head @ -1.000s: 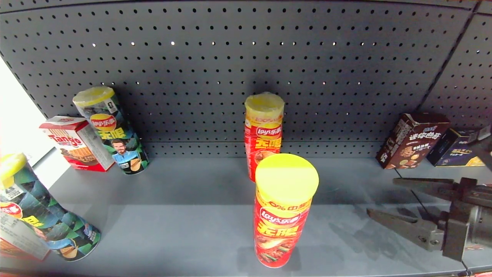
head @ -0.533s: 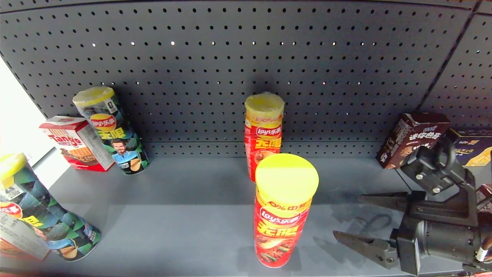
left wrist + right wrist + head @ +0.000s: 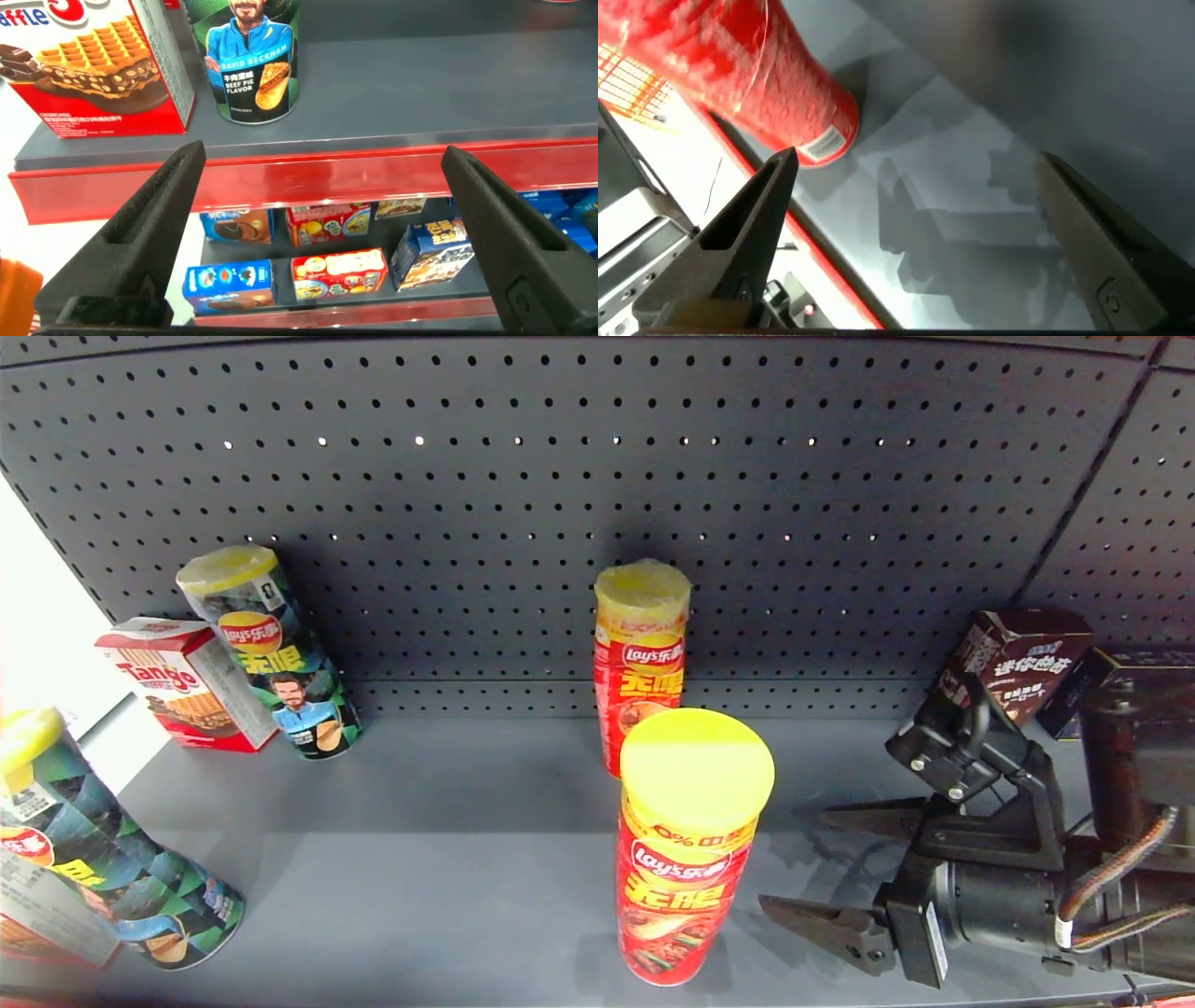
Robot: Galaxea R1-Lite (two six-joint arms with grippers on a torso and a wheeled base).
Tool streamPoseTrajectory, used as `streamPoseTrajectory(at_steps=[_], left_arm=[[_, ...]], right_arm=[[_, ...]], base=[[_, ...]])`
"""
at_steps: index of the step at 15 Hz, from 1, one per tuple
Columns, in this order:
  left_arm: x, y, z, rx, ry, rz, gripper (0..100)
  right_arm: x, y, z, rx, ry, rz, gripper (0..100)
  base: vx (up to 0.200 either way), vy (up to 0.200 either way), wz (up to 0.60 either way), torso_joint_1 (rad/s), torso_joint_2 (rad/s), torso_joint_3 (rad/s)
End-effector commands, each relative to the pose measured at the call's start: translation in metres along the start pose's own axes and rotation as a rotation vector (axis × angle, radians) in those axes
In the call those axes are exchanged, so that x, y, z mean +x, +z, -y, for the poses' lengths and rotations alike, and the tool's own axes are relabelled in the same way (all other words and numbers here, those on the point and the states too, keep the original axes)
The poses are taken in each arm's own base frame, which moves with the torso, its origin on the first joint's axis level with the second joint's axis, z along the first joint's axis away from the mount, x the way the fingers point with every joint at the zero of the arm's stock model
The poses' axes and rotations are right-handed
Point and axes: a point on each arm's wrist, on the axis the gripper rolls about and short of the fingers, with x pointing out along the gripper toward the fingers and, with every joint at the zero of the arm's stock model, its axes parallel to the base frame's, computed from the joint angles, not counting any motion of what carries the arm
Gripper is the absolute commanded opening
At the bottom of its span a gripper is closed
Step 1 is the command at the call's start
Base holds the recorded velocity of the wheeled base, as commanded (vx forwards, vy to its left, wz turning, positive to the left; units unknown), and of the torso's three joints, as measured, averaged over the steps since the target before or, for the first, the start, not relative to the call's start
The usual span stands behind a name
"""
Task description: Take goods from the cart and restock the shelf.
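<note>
Two red chip cans with yellow lids stand upright mid-shelf, the front can (image 3: 689,845) ahead of the rear can (image 3: 641,653). My right gripper (image 3: 794,861) hovers low over the grey shelf (image 3: 448,859) just right of the front can, open and holding nothing. In the right wrist view the front can (image 3: 766,84) lies beyond one finger of the right gripper (image 3: 910,168), apart from it. My left gripper (image 3: 322,154) is open and empty in front of the shelf's red edge strip (image 3: 308,182), facing a green can (image 3: 248,56) and a waffle box (image 3: 93,65).
A green can (image 3: 271,653) and a red-white box (image 3: 182,683) stand back left, another green can (image 3: 103,854) front left. Dark boxes (image 3: 1013,663) lean at the back right. The pegboard wall (image 3: 560,476) closes the back. Small boxes (image 3: 336,271) fill the lower shelf.
My right gripper has moved left along the shelf toward the front red can, staying open. The cans and boxes have not moved.
</note>
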Motion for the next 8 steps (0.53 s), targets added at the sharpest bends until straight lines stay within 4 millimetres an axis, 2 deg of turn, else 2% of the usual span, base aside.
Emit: streamPoseTrajectory(at_steps=[1,8], left_arm=[[0.0,0.0,0.0,0.0,0.0,-0.003,100],[0.0,0.0,0.0,0.0,-0.001,-0.005,100]], right_arm=[[0.01,0.001,0.001,-0.002,0.002,-0.018,100],[0.025,0.008,0.001,-0.009,0.009,-0.027,100]], base=[[0.0,0.0,0.0,0.0,0.0,0.0],[0.0,0.0,0.0,0.0,0.0,0.0]])
